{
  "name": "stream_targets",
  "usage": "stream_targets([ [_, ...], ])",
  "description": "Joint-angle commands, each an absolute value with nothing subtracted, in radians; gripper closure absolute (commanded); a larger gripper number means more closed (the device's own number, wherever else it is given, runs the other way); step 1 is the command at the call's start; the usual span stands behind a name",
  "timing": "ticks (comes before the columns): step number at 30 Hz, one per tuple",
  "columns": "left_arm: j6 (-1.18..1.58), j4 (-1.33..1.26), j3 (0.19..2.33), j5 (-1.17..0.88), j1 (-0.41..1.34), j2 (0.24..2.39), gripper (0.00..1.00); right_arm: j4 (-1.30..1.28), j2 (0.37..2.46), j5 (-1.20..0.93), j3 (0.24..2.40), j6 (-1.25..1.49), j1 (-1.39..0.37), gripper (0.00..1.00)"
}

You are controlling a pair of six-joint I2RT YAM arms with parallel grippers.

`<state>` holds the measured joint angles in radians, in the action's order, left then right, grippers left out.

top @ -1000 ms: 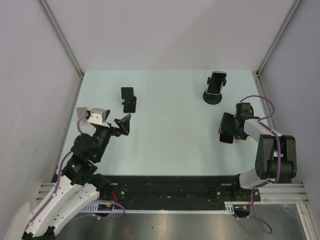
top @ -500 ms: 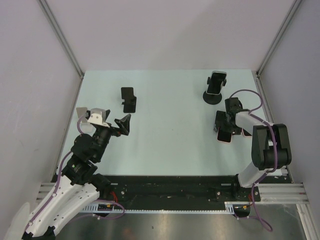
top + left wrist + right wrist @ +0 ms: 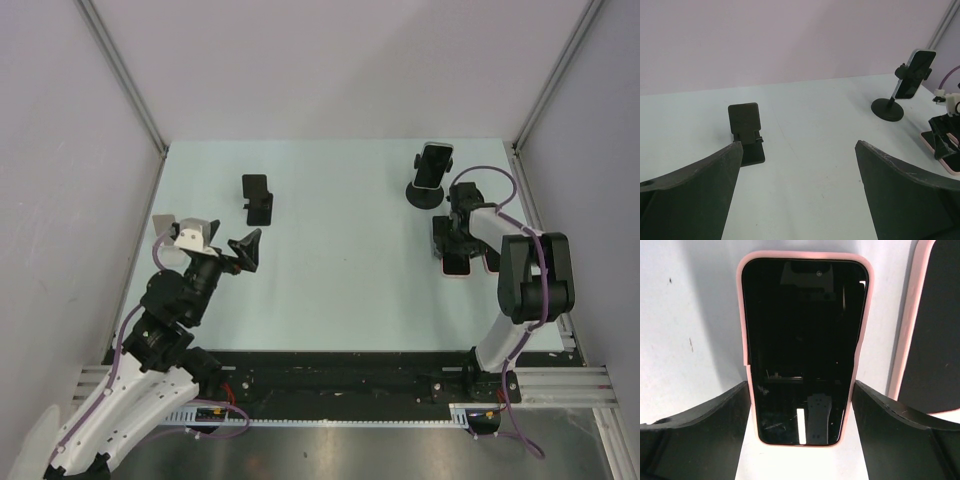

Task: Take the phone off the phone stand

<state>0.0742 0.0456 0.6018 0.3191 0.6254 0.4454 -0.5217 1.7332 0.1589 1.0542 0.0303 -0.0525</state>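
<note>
While the phone point(image 3: 434, 164) sits clamped and tilted in its phone stand point(image 3: 425, 193) at about 1 o'clock on the tabletop point(image 3: 340, 260), showing a dark screen with a pale rim, the right gripper point(image 3: 801, 386) has its fingers apart. They flank a pink-cased phone point(image 3: 805, 325) lying screen-up at 3 o'clock. A second pink-cased phone point(image 3: 935, 325) lies just beside it. The left gripper point(image 3: 799, 145) hangs at 8 o'clock, fingers wide apart, holding nothing. A black folding stand point(image 3: 257, 198) stands at 11 o'clock.
</note>
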Motion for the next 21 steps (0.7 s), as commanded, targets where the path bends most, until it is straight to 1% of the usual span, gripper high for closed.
stream_targets([
  [1, 0.037, 0.014, 0.6, 0.318, 0.637, 0.433, 0.0, -0.586, 1.825, 0.255, 1.089, -0.109, -0.034, 0.17],
  [4, 0.034, 0.012, 0.598, 0.319, 0.64, 0.428, 0.0, -0.578, 1.847, 0.274, 1.095, -0.158, -0.025, 0.16],
  [8, 0.026, 0.008, 0.594, 0.324, 0.641, 0.417, 0.0, -0.589, 1.858, 0.298, 1.097, -0.195, -0.008, 0.1],
  [12, 0.023, 0.009, 0.592, 0.328, 0.647, 0.414, 0.0, -0.598, 1.878, 0.299, 1.097, -0.201, 0.018, 0.07],
  [21, 0.021, 0.008, 0.592, 0.328, 0.655, 0.402, 0.0, -0.583, 1.876, 0.318, 1.097, -0.172, 0.006, 0.07],
])
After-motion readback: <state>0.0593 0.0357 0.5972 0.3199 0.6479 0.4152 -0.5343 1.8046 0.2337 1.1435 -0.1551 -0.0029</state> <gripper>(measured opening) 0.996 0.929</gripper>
